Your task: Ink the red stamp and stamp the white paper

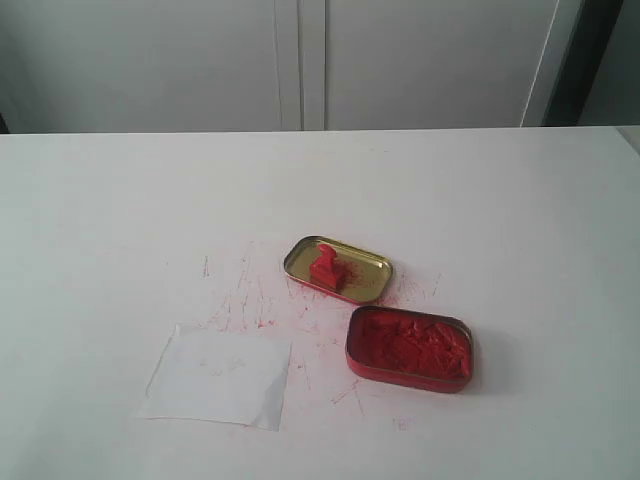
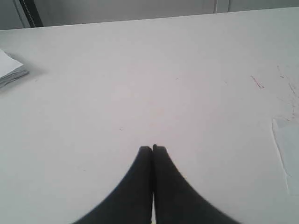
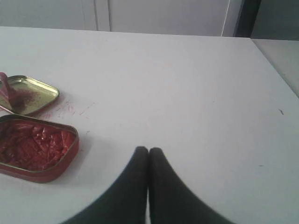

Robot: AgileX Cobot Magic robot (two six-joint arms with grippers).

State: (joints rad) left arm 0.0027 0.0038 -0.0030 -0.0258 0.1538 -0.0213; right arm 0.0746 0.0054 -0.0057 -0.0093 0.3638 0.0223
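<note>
The red stamp [image 1: 327, 267] lies in the gold tin lid [image 1: 337, 269] near the middle of the table; most of it shows at the left edge of the right wrist view. Beside the lid sits the red tin of ink paste [image 1: 410, 348] [image 3: 35, 148]. The white paper [image 1: 219, 377] lies flat to the left of the tins; its corner [image 2: 288, 150] shows in the left wrist view. My left gripper [image 2: 152, 148] is shut with nothing in it, over bare table. My right gripper [image 3: 148, 150] is also shut and empty, a short way from the ink tin. Neither arm shows in the exterior view.
Red ink scratches [image 1: 247, 298] mark the table around the tins and paper. A small stack of white sheets [image 2: 10, 71] lies far off in the left wrist view. The table's far edge [image 1: 320, 131] meets pale cabinet doors.
</note>
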